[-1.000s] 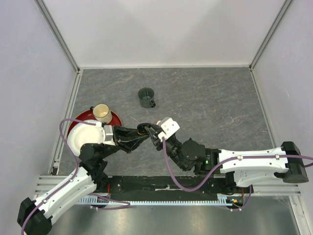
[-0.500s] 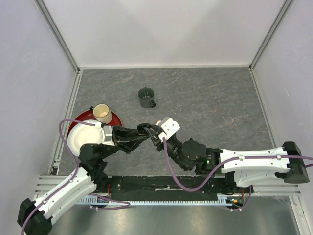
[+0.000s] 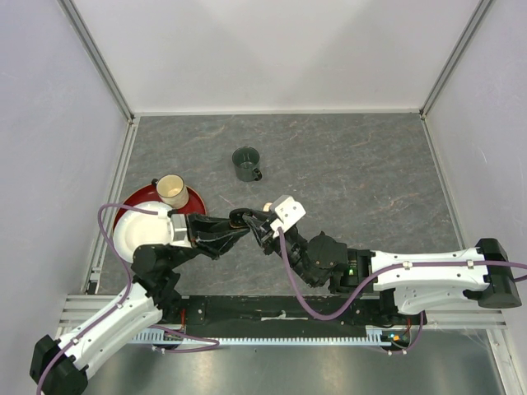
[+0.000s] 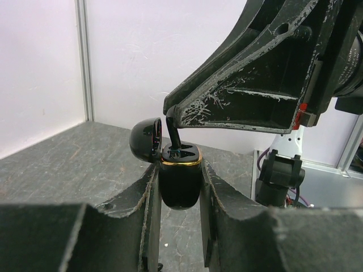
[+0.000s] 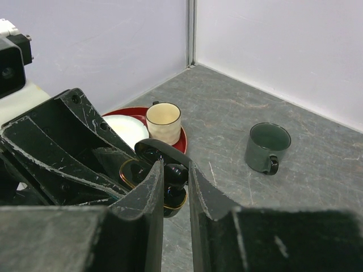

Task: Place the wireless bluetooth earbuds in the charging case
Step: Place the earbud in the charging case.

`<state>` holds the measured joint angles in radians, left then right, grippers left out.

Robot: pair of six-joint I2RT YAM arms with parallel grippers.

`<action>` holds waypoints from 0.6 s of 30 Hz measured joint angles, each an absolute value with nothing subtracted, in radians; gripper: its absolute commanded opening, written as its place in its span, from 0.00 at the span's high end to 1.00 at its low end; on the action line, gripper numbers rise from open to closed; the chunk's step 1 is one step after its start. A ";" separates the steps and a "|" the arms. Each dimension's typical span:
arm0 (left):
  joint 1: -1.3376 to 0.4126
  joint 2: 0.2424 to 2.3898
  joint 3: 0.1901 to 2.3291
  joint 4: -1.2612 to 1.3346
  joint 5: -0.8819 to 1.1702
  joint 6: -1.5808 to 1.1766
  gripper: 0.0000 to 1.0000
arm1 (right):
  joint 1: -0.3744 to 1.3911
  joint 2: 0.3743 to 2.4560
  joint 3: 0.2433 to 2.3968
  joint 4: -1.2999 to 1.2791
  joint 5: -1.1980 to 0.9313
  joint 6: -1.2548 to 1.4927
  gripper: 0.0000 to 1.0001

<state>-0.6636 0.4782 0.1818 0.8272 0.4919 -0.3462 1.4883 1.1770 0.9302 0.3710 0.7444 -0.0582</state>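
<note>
My left gripper (image 4: 179,175) is shut on a black charging case (image 4: 180,182) with a gold rim. It holds the case upright above the table with its lid (image 4: 145,140) open. My right gripper (image 5: 176,170) is shut on a black earbud (image 5: 177,173), and its stem (image 4: 172,134) reaches down into a slot of the case. In the top view both grippers (image 3: 239,220) (image 3: 262,232) meet at the case (image 3: 245,217), near the table's middle left. The cream-white earbuds and the other black one are not to be made out.
A dark green mug (image 3: 246,164) stands on the far side of the grippers. A red plate (image 3: 196,197) with a cream cup (image 3: 171,190) and a white dish (image 3: 140,230) is at the left. Walls close in the table.
Both grippers stay together at the case. The right wrist has shifted very slightly; the earbud remains at the case opening.
</note>
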 measured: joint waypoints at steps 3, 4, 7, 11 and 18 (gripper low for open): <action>-0.664 0.477 0.173 0.840 0.488 -0.346 0.98 | 1.488 1.178 0.933 0.364 0.749 -0.036 1.00; -0.664 0.477 0.172 0.843 0.487 -0.346 0.98 | 1.488 1.178 0.934 0.362 0.750 -0.031 1.00; -0.664 0.478 0.168 0.855 0.481 -0.346 0.98 | 1.488 1.181 0.947 0.347 0.757 -0.012 1.00; -0.664 0.478 0.167 0.870 0.478 -0.347 0.98 | 1.488 1.184 0.958 0.338 0.757 0.005 1.00; -0.664 0.478 0.165 0.870 0.472 -0.347 0.98 | 1.488 1.198 0.972 0.326 0.753 0.006 1.00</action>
<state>-0.6636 0.4778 0.1650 0.8696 0.4725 -0.3466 1.4879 1.1976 0.9718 0.3264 0.7528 0.0063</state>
